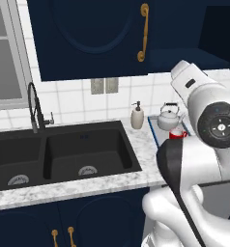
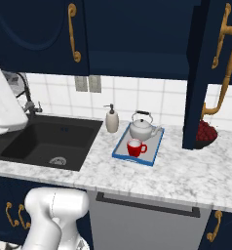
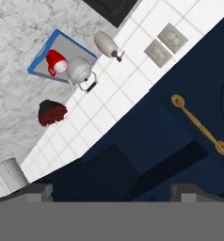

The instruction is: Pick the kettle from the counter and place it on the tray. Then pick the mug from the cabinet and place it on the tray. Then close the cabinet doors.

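The gripper (image 3: pixel 111 188) hung jaws apart, gripping nothing, by the cabinet (image 3: pixel 147 141). One door (image 2: pixel 208 73) stood open in front of the fruit bowl (image 2: pixel 205 133). Kettle (image 2: pixel 141 128) and mug (image 2: pixel 135 147) sat touching on the tray (image 2: pixel 122 155), soap dispenser (image 2: pixel 111 119) just beside

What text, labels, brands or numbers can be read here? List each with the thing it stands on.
None can be read.
The kettle, mug, tray and soap bottle are plain.
The cabinet doors bear no lettering, and neither do the wall plates.
The small mark on the sink's back wall is too small and blurred to read.
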Controlling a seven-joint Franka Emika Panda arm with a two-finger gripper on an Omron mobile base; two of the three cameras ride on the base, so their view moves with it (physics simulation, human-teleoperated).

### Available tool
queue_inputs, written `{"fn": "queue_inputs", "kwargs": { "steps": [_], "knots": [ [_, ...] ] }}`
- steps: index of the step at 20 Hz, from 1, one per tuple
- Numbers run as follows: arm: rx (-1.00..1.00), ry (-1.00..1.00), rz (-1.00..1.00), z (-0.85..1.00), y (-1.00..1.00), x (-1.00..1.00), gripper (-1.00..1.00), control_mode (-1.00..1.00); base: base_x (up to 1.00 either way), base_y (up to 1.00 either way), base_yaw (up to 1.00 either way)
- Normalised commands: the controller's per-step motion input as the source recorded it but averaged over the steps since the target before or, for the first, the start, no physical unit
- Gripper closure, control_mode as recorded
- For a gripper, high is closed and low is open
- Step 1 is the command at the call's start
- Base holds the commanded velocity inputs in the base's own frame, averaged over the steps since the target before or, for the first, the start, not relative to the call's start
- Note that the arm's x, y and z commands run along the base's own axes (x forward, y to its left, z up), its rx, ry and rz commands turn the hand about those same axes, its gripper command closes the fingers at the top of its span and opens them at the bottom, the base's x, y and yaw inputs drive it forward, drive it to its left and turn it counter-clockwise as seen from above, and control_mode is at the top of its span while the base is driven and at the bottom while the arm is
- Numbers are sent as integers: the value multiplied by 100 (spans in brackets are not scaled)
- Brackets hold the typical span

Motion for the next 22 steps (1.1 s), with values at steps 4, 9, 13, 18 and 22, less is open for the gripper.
{"fn": "queue_inputs", "kwargs": {
  "steps": [4,9,13,18,22],
  "knots": [
    [0,-8,-16,0,-37,-16,-100,-100,0,0,0],
    [0,-11,-17,0,-45,-18,-100,-100,0,0,0],
    [0,-10,-18,0,-49,-14,-100,-100,0,0,0],
    [2,-12,-16,1,-63,-19,-100,-100,0,0,0],
    [17,-24,-10,2,-84,-26,-100,-100,0,0,0]
  ]
}}
